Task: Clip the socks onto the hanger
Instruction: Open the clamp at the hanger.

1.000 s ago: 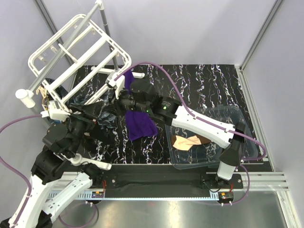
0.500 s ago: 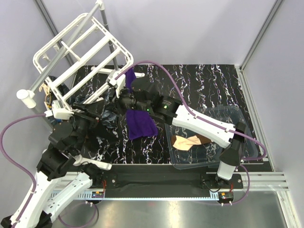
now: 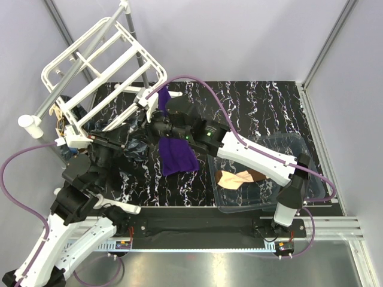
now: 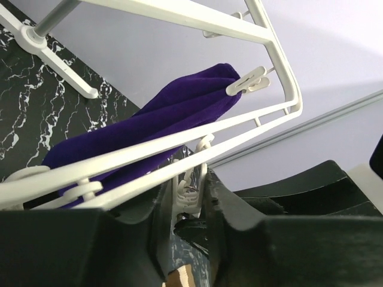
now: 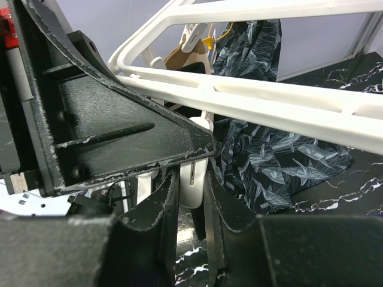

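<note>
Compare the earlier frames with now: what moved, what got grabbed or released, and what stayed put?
The left hand closed on a small white clip under the white plastic drying frame, which shifted slightly. Unchanged: right hand pinching a second white clip, purple sock hanging clipped, beige socks in the clear tub.

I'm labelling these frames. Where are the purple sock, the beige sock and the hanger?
purple sock [image 3: 178, 158]: top external view, hanging lower half
beige sock [image 3: 229, 179]: top external view, its middle
hanger [image 5: 269, 104]: right wrist view, side rail
</note>
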### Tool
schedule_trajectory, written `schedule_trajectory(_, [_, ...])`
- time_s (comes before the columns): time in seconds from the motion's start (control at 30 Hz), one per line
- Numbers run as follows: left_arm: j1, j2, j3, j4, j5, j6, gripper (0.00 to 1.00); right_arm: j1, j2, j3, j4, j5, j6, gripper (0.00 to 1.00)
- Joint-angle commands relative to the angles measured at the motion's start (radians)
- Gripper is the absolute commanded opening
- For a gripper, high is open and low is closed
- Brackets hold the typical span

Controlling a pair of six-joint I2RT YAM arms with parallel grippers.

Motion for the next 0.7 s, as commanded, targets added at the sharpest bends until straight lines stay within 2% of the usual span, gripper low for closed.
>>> schedule_trajectory(0.0, [0.003, 0.013, -0.007, 0.090, -0.066, 0.036, 0.19, 0.028, -0.041, 0.033, -0.061, -0.137, 0.016, 0.00])
schedule_trajectory(0.03, [0.003, 0.014, -0.006, 0.089, -0.064, 0.031, 0.08, 0.028, -0.041, 0.033, -0.061, -0.137, 0.016, 0.00])
schedule_trajectory(0.07, [0.005, 0.014, -0.004, 0.087, -0.059, 0.030, 0.04, 0.030, -0.041, 0.031, -0.063, -0.125, 0.018, 0.06])
schedule_trajectory(0.1, [0.003, 0.016, -0.003, 0.080, -0.058, 0.027, 0.00, 0.028, -0.041, 0.031, -0.066, -0.116, 0.018, 0.19])
schedule_trajectory(0.13, [0.005, 0.022, 0.002, 0.072, -0.058, 0.018, 0.00, 0.030, -0.042, 0.031, -0.072, -0.103, 0.019, 0.30])
schedule_trajectory(0.17, [0.005, 0.028, 0.017, 0.043, -0.058, 0.012, 0.00, 0.030, -0.053, 0.027, -0.076, -0.068, 0.018, 0.47])
schedule_trajectory(0.27, [0.003, 0.051, 0.040, 0.003, -0.058, -0.002, 0.00, 0.030, -0.103, -0.019, -0.082, 0.033, 0.010, 0.63])
schedule_trajectory(0.33, [0.005, 0.053, 0.049, -0.023, -0.061, -0.015, 0.00, 0.028, -0.143, -0.079, -0.090, 0.113, 0.016, 0.69])
schedule_trajectory(0.4, [0.003, 0.056, 0.060, -0.041, -0.062, -0.019, 0.00, 0.028, -0.217, -0.154, -0.110, 0.250, 0.025, 0.78])
schedule_trajectory(0.5, [0.005, 0.054, 0.071, -0.066, -0.067, -0.022, 0.00, 0.019, -0.315, -0.231, -0.168, 0.479, 0.062, 0.87])
schedule_trajectory(0.57, [0.003, 0.051, 0.075, -0.074, -0.062, -0.022, 0.00, 0.001, -0.381, -0.307, -0.248, 0.568, 0.077, 0.88])
schedule_trajectory(0.67, [0.005, 0.040, 0.082, -0.077, -0.053, -0.021, 0.00, -0.105, -0.447, -0.409, -0.381, 0.601, 0.151, 0.88])
